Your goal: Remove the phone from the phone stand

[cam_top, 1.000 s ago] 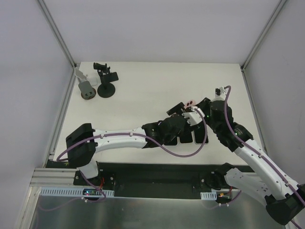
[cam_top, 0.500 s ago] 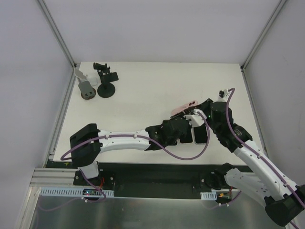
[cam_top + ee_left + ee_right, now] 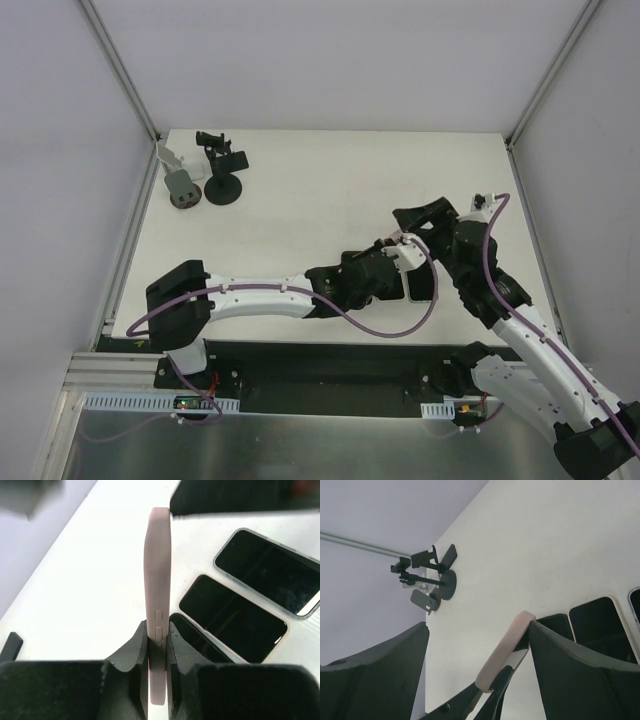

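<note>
A phone in a pink case (image 3: 159,580) stands on edge above the table, and my left gripper (image 3: 158,630) is shut on its lower end, one finger on each flat side. From the right wrist view the same phone (image 3: 504,652) rises slanting out of the left fingers (image 3: 470,702). My right gripper (image 3: 477,630) is open around it; the phone's top corner rests against the right-hand finger. In the top view the left gripper (image 3: 385,262) is just below the right gripper (image 3: 425,215). The black phone stand (image 3: 222,170) stands bare at the far left.
Three phones with dark screens (image 3: 232,617) lie flat side by side on the table under the grippers (image 3: 420,283). A grey stand (image 3: 178,182) stands beside the black one. The frame's posts and walls bound the table on the left, right and back.
My left gripper has shut on the pink phone. My right gripper, shut on it before, has opened and drawn back to the upper right.
</note>
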